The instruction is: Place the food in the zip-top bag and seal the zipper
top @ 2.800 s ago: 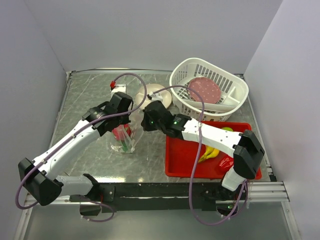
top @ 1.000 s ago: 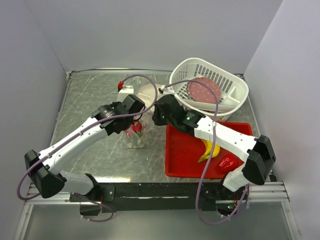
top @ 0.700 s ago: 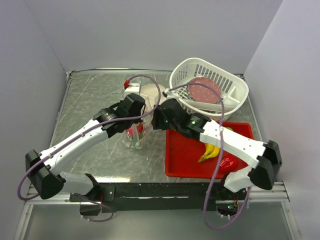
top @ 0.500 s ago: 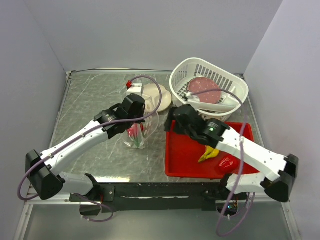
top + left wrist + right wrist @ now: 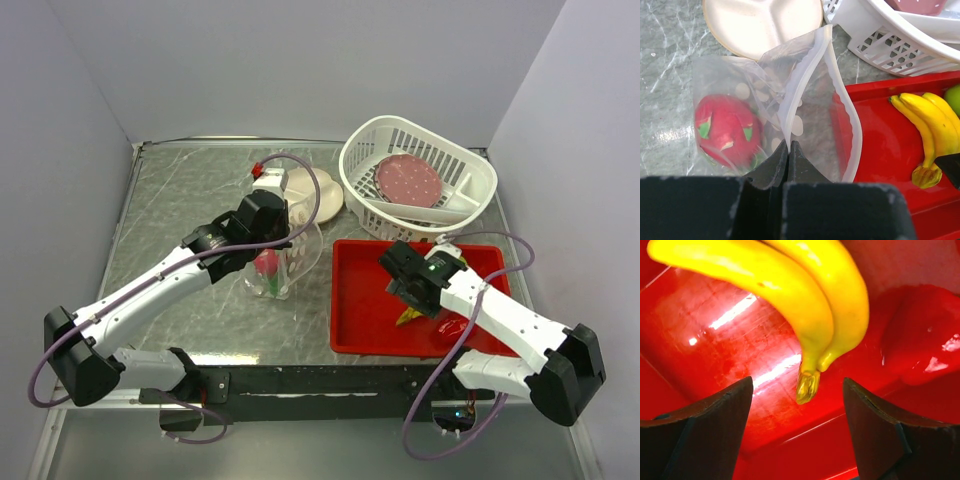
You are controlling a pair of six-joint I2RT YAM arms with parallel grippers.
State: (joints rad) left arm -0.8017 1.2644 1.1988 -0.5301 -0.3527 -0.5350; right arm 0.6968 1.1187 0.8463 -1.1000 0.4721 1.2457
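The clear dotted zip-top bag [image 5: 288, 255] stands on the table with its mouth gaping toward the tray. My left gripper [image 5: 789, 144] is shut on the near strip of the zipper [image 5: 854, 131] and holds that edge up. The pink-red dragon fruit [image 5: 726, 131] lies inside the bag [image 5: 765, 95]. The yellow banana [image 5: 805, 300] lies in the red tray [image 5: 360, 300]. My right gripper [image 5: 797, 385] hangs open just above it, one finger on each side of the stem end. The green apple [image 5: 955, 97] peeks in at the left wrist view's right edge.
The white slotted basket [image 5: 420, 180] with a reddish speckled disc [image 5: 408, 180] stands behind the tray. A beige divided plate [image 5: 318, 192] lies behind the bag. A glossy red item [image 5: 455, 326] lies in the tray's near right part, beside the banana [image 5: 412, 315].
My right gripper has let go at the bag's mouth, opened, and swung right and nearer until it hangs over the banana in the tray. My left gripper still pinches the bag's edge.
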